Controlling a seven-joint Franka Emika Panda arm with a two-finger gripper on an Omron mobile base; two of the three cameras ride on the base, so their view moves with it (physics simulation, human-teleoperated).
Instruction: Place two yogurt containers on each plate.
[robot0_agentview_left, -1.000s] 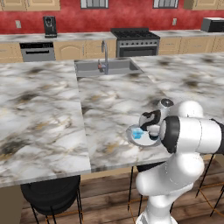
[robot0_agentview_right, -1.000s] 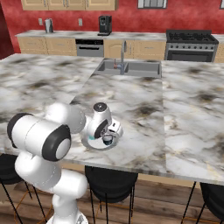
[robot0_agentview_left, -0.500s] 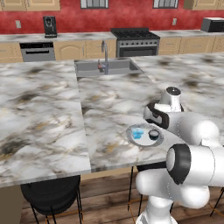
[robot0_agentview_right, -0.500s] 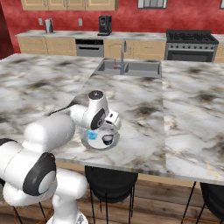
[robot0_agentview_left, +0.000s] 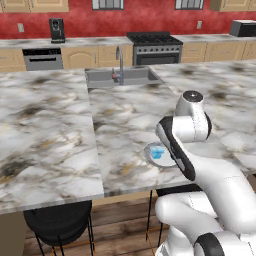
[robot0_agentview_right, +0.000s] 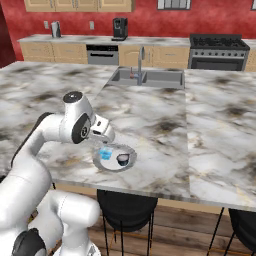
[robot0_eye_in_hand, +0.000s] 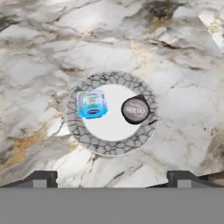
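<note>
**Over the plate, tool wide open, two cups below**

Under the robot's hand lies a round white plate with a grey cracked-looking rim (robot0_eye_in_hand: 111, 149). It sits flat on the shiny marble tabletop (robot0_eye_in_hand: 52, 39), close to the near edge. The stone is pale with grey and gold swirls.

Two small yogurt cups are on the plate, side by side but not touching. One is a bright blue yogurt cup with a pale squarish label top (robot0_eye_in_hand: 92, 104). The other is a dark round yogurt cup with a greyish foil lid (robot0_eye_in_hand: 135, 110). Both look small and light, with smooth sides. Each sits inside the rim, the dark one close to the rim on its side.

The black two-finger tool (robot0_eye_in_hand: 111, 178) has its tips spread far apart with nothing between them. In the hand view the plate lies straight ahead of the tool, between the two tips, so the tool is above the cups and looking down at them. From the right base view the tool (robot0_agentview_right: 103, 131) hangs just above the plate (robot0_agentview_right: 111, 164), by the blue cup (robot0_agentview_right: 105, 153).

I think this plate now has its two cups. No second plate or other cups can be seen here. The next job is likely to lift away.
</note>
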